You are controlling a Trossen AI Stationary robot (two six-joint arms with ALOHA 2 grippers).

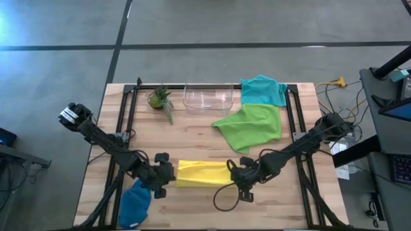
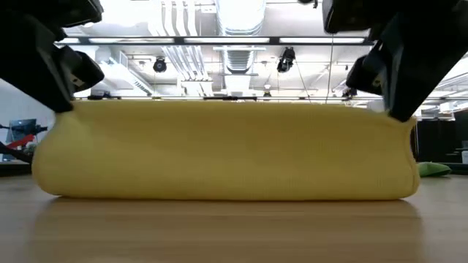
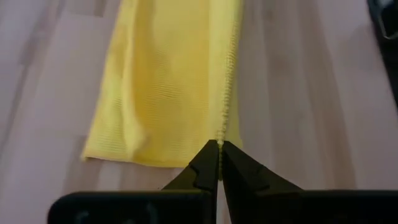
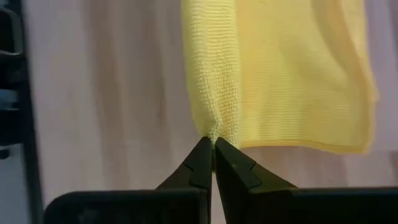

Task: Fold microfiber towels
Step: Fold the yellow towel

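Yellow towel [image 1: 200, 173] lies folded at the lower middle of the high frame; we clamp our left gripper [image 1: 164, 174] and right gripper [image 1: 237, 174] on its opposite ends — likely keeping the fold taut and square.

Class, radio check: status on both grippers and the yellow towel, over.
Left gripper and right gripper: jaws shut on opposite ends of the yellow towel. Towel folded into a strip near the table's front edge. Nothing in the way; blue towel lies beside the left gripper.
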